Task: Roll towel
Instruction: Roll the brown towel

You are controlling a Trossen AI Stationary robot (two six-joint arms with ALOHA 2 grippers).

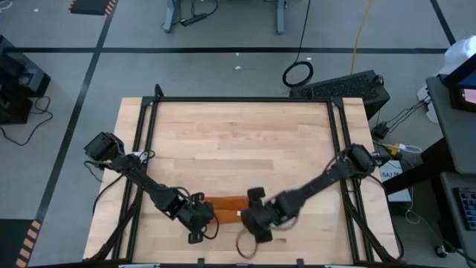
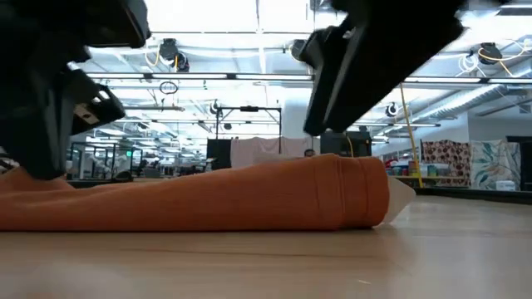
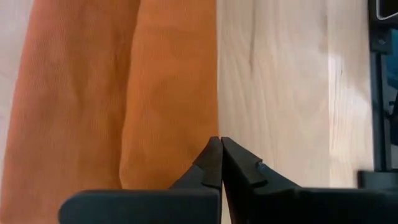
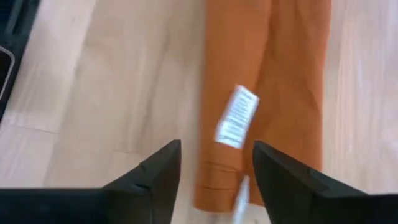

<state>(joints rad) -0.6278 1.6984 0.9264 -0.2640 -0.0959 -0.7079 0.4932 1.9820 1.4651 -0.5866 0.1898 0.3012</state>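
The towel point(image 1: 227, 207) lies near the front edge of the table point(image 1: 238, 134), between the 2 grippers — a burnt-orange cloth with a fine ribbed weave, folded into a long, low strip, not yet fully rolled. In the low view it reads as a soft tube, rounder and thicker at one end, where stitched hem lines ring it and a small white tag point(image 4: 237, 116) pokes out. The right wrist view shows that tag as a printed rectangle lying on top of the strip. The table is pale butcher-block wood with a smooth grain, framed by black rails.

The left gripper point(image 3: 221, 163) sits at the strip's left end, its 2 dark tapered fingers pinched tip to tip beside the cloth, grasping nothing. The right gripper point(image 4: 216, 180) hovers over the tagged end with fingers spread apart, released — the towel's end shows between them.
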